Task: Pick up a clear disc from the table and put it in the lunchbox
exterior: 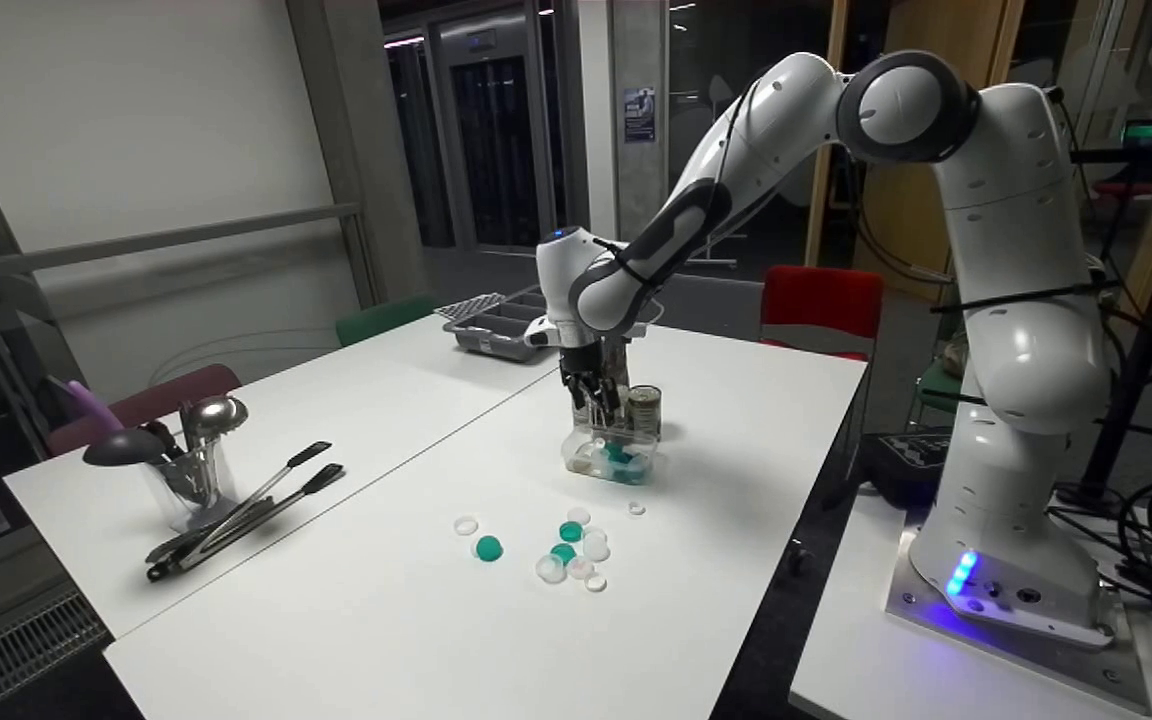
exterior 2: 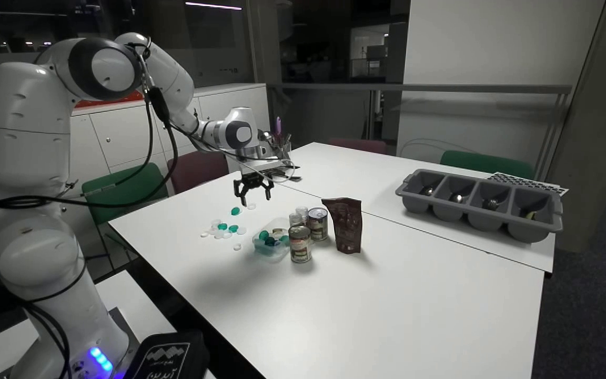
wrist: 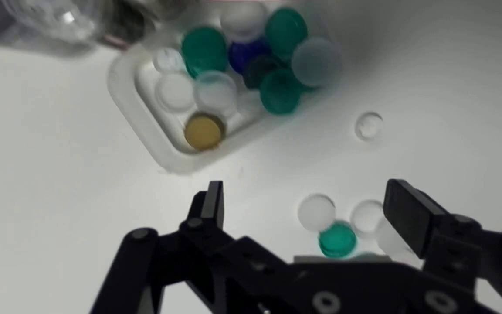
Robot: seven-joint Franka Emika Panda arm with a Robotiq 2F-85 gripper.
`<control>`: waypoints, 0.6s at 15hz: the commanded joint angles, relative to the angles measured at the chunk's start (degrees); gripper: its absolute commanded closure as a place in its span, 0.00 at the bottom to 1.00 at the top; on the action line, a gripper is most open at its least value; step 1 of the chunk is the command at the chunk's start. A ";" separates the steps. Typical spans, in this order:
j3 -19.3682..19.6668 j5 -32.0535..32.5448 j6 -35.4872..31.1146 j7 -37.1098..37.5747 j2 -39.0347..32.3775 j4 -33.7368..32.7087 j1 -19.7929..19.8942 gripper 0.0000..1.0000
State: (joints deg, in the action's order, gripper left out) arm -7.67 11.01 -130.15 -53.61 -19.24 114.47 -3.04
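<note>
My gripper is open and empty in the wrist view, its fingers wide apart above the table. It hangs over the table in both exterior views. The lunchbox is a clear, shallow container holding green, blue, clear and gold discs; it also shows in both exterior views. Clear discs lie flat on the table in the wrist view, one touching a green disc. Another clear disc is partly behind a finger. A small clear ring lies beside the lunchbox.
Cans and a brown pouch stand close to the lunchbox. A grey cutlery tray is at the far side. A cup of utensils and tongs are elsewhere on the table. A lone green disc lies apart.
</note>
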 commanded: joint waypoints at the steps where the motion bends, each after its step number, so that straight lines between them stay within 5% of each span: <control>1: -5.94 -10.53 4.66 -10.30 5.19 1.25 0.87 0.00; 3: -7.82 -15.99 9.73 -14.53 5.93 -0.21 0.22 0.00; 4: -5.74 -12.49 5.77 -10.15 3.55 -0.20 -1.06 0.00; 9: -6.66 -14.69 8.44 -12.20 5.14 -0.27 -1.61 0.00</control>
